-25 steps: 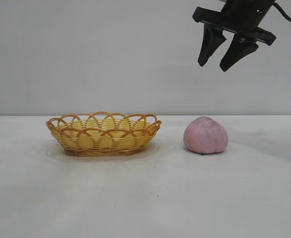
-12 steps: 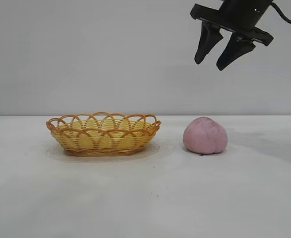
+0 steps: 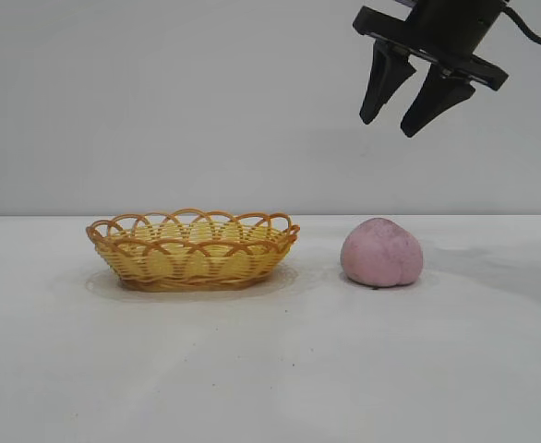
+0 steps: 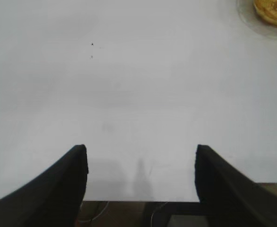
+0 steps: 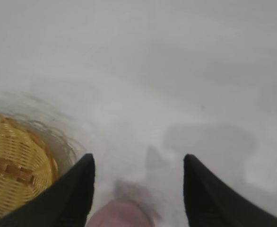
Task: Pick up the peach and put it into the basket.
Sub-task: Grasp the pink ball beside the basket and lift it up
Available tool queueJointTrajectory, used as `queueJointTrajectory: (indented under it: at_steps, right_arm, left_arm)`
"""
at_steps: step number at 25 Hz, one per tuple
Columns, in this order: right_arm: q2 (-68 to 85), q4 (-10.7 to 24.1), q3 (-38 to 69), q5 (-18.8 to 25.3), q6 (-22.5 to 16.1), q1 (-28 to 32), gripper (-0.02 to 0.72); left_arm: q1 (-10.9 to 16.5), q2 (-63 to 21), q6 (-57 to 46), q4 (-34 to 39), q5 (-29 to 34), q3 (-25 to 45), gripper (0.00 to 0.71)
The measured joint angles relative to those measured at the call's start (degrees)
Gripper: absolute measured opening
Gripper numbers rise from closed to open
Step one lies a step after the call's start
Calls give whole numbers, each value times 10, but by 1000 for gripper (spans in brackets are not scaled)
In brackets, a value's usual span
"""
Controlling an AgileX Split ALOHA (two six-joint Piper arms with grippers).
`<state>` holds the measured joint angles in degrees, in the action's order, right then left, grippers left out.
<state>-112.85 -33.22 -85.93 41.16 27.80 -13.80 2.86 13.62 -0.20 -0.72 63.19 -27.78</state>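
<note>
At the left of the exterior frame we see the basket (image 3: pixel 193 249), a shallow yellow-tan wicker oval with an orange-brown looped rim, sitting flat on the white table (image 3: pixel 270 369) with nothing visible above its rim. To its right, in the centre-right of the frame and clearly apart from the wicker, we find the peach (image 3: pixel 382 253), a dusty-pink dome resting on the tabletop with a faint cleft low on its front. High in the upper right corner hangs the right gripper (image 3: pixel 393 118), its two dark fingers spread apart, pointing down and empty, well above the fruit and touching nothing.

In the left wrist view we see the left gripper (image 4: pixel 141 163) with its dark fingers set wide apart over bare table near the table's edge, holding nothing; a sliver of the basket (image 4: pixel 273 12) shows at the upper right corner of that frame.

In the right wrist view we see the right gripper (image 5: pixel 138 172) parted, with the top of the peach (image 5: pixel 121 213) at the lower edge between the finger bases and the basket (image 5: pixel 15 165) at the lower left.
</note>
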Motion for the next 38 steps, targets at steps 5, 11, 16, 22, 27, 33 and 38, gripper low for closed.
queueJointTrajectory:
  at_steps: [5, 11, 16, 22, 27, 33, 38]
  right_arm:
    - [-9, -1, 13, 29, 0, 0, 361]
    - [-41, -1, 13, 83, -1, 0, 361]
    - [-62, -1, 14, 119, -1, -1, 361]
    - [-85, 11, 14, 139, -1, -20, 361]
    - [-95, 27, 12, 130, -4, -30, 51]
    - [-38, 41, -42, 125, -12, -44, 0]
    - [-18, 15, -102, 122, 4, -84, 0]
  left_arm:
    - [0, -49, 0, -3, 0, 0, 429]
    - [0, -114, 3, -9, 6, 0, 429]
    - [0, -145, 9, -15, 7, 0, 429]
    - [0, -146, 16, -19, 9, 0, 429]
    - [0, -146, 16, -23, 9, 0, 429]
    - [0, -146, 17, -25, 9, 0, 429]
    - [0, -148, 20, -26, 9, 0, 429]
